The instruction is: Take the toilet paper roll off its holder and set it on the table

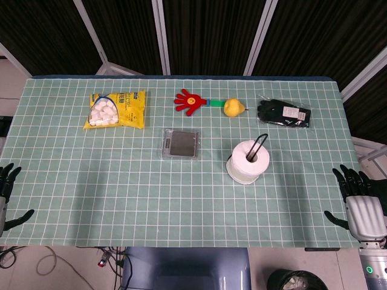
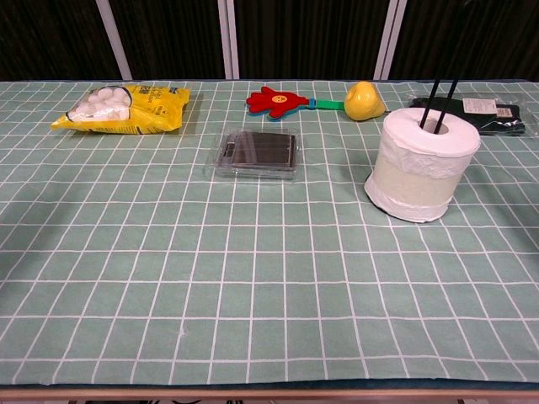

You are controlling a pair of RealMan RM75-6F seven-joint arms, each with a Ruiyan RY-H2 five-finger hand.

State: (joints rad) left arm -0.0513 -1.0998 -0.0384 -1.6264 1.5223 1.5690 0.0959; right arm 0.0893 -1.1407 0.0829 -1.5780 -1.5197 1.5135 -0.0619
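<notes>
A white toilet paper roll stands upright on the right half of the table, threaded on a black wire holder that rises through its core. My right hand hangs open off the table's front right corner, well right of the roll, fingers spread and holding nothing. My left hand shows only partly at the front left edge, fingers apart and empty. Neither hand appears in the chest view.
A yellow bag of white balls lies back left. A clear case with a dark device sits mid-table. A red hand clapper, a yellow pear and black gloves lie behind the roll.
</notes>
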